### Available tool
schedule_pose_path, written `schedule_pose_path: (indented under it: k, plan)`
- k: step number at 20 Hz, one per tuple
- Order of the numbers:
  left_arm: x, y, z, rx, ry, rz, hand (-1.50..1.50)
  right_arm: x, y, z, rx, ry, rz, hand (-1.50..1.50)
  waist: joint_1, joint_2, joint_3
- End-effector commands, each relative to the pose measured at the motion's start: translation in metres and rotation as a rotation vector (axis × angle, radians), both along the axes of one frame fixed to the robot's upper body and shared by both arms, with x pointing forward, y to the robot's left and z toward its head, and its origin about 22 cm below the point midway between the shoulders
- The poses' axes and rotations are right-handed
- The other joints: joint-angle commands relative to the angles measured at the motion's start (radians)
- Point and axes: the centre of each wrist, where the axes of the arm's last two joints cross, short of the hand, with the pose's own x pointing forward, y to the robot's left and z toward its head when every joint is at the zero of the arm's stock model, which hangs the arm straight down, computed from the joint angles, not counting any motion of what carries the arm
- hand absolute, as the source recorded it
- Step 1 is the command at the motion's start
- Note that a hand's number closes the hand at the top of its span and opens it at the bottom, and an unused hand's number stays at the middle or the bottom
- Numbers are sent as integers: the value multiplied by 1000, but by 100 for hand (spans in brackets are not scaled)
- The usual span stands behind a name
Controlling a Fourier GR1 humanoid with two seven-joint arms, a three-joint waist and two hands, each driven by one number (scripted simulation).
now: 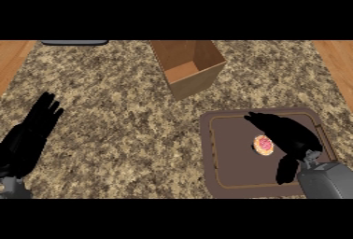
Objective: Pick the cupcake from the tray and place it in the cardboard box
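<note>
Open counter [124, 130] between tray [234, 161] and cardboard box [196, 79], its near wall seemingly the sole barrier.

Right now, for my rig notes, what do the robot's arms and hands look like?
The left hand and right hand are plain black with slender fingers. Each sits on a boxy grey forearm; no cables or markings show.

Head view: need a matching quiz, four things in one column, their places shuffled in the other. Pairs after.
1. small pink-frosted cupcake
2. open brown cardboard box
3. dark brown rectangular tray
4. black left robot hand

a. far middle of the speckled stone counter
b. view's left edge, fingers straight
c. on the tray, next to the black right robot hand
d. near right of the counter

Pairs: 1-c, 2-a, 3-d, 4-b
</note>
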Motion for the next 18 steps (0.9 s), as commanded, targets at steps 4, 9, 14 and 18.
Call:
schedule_pose_path:
  k: [4, 9, 14, 18]
  plan:
    - [-10, -2, 4, -18, -14, 9, 0, 2, -12, -27, -29, 27, 6, -150, 1, 0, 0]
    - [5, -14, 2, -21, -4, 4, 0, 8, -6, -28, -15, 10, -3, -150, -1, 0, 0]
    - [7, 12, 7, 6, 9, 5, 0, 9, -21, -28, 26, -35, 17, 150, -2, 0, 0]
    - [-7, -7, -3, 2, -10, -10, 0, 24, -4, -34, 47, -83, 64, 150, 2, 0, 0]
